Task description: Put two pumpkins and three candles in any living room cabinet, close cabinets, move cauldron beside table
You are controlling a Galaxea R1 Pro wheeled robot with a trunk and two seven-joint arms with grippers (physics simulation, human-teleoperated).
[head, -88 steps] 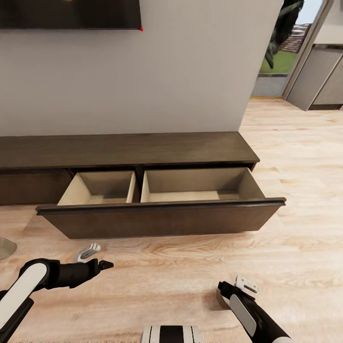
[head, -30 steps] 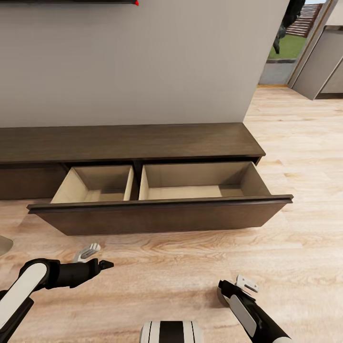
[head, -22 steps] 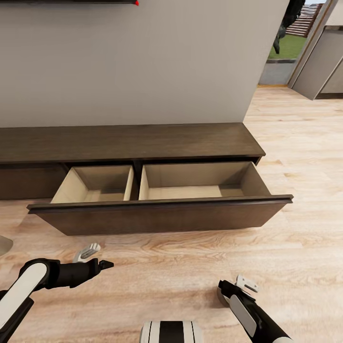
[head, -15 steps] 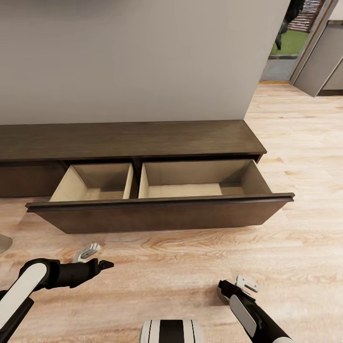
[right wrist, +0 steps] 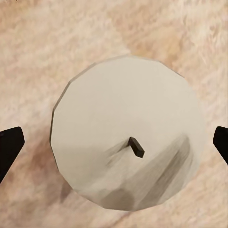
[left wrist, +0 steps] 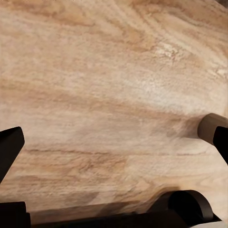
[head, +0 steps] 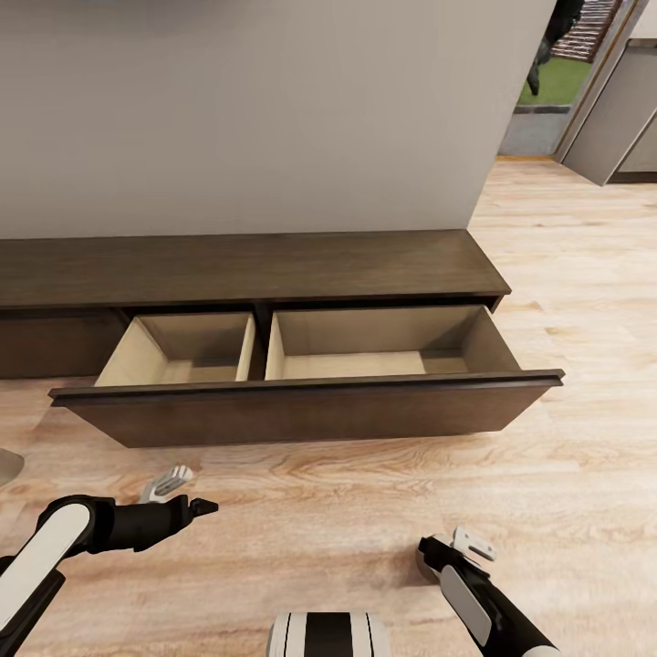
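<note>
The cabinet (head: pixel 274 265) is a long low dark-brown unit against the grey wall, with its wide drawer (head: pixel 310 411) pulled out and two pale beige compartments empty. A stubby grey-white candle (right wrist: pixel 118 114) with a dark wick stands upright on the wood floor right under my right gripper (right wrist: pixel 114 147), whose open fingers sit apart on either side without touching it. From the head camera the candle (head: pixel 425 570) peeks out beside the right gripper (head: pixel 450 546). My left gripper (head: pixel 187 493) hangs open over bare floor, holding nothing. Pumpkins, cauldron and table are out of view.
The open drawer front juts out over the floor ahead of both arms. A doorway (head: pixel 566 82) opens at the far right beyond the cabinet's end. A pale rounded object (head: pixel 7 467) sits at the left edge. Wood floor spreads to the right.
The whole picture has shifted: the cabinet sits slightly larger and the TV edge has left the top, so the camera moved. Both arms and the candle keep their places.
</note>
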